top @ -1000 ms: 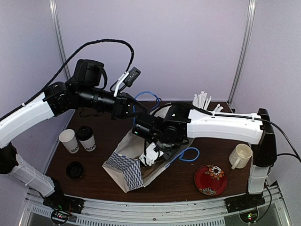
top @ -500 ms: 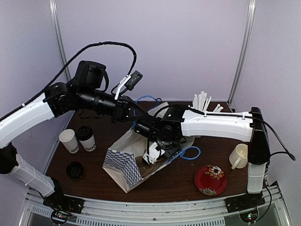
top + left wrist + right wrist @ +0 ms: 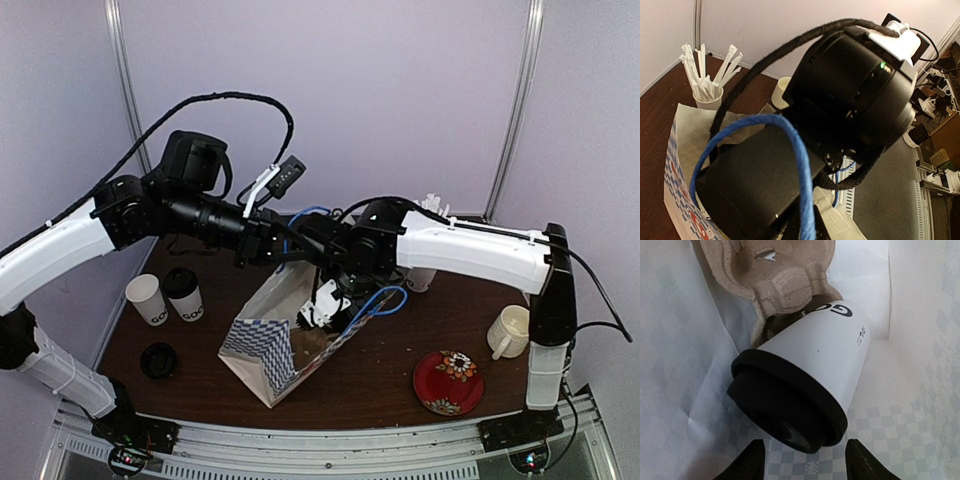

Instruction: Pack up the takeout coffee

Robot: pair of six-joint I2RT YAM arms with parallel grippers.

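Note:
A white coffee cup with a black lid [image 3: 805,375] lies tilted inside the white, blue-checked paper bag [image 3: 262,345], its base against a brown pulp carrier [image 3: 785,275]. My right gripper [image 3: 806,462] is open just behind the lid and does not touch it; from above it hangs over the bag's mouth [image 3: 325,300]. My left gripper [image 3: 285,248] is shut on the bag's blue rope handle [image 3: 805,185] and holds it up. Another lidded cup [image 3: 183,293], an open cup [image 3: 148,298] and a loose black lid [image 3: 158,360] stand at the left.
A cream mug [image 3: 512,330] and a red plate [image 3: 449,380] are at the right. A cup of white stirrer sticks [image 3: 707,102] stands at the back, next to another white cup rim [image 3: 782,92]. The right arm's black wrist [image 3: 855,85] is close to my left gripper.
The right gripper has shifted a little at about the same height. The bag now stands more upright, and its second blue handle has lifted off the table.

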